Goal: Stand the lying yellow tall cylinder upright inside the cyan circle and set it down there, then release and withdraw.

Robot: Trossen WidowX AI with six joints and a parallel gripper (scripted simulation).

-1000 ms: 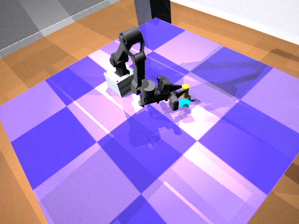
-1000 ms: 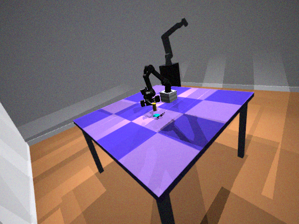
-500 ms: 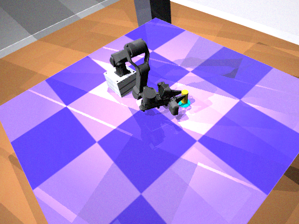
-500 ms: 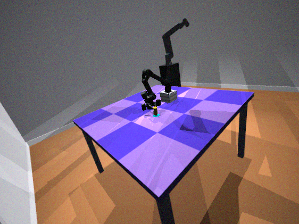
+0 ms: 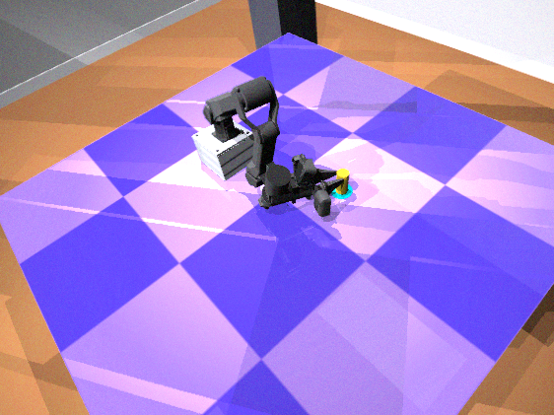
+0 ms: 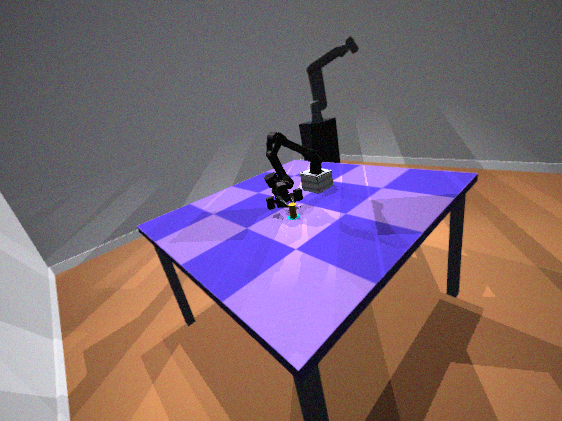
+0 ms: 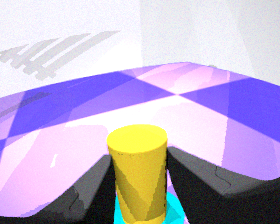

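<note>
The yellow tall cylinder (image 5: pixel 343 181) (image 6: pixel 293 211) (image 7: pixel 140 175) is upright, with its base over the cyan circle (image 5: pixel 349 193) (image 7: pixel 175 209). Cyan shows on both sides of the base in the wrist view. The base looks to be at table level, but its exact contact with the table is hard to tell. My gripper (image 5: pixel 339 177) (image 7: pixel 139 158) reaches in low from the robot's side and is shut on the cylinder, one finger against each side of its upper part. No gap shows between fingers and cylinder in the wrist view.
The purple and blue checkered table (image 5: pixel 315 307) (image 6: pixel 300 316) carries the arm's pale box-shaped base (image 5: pixel 224 161) (image 6: pixel 317 181) behind the gripper. A dark pillar (image 5: pixel 281 6) stands beyond the table's far corner.
</note>
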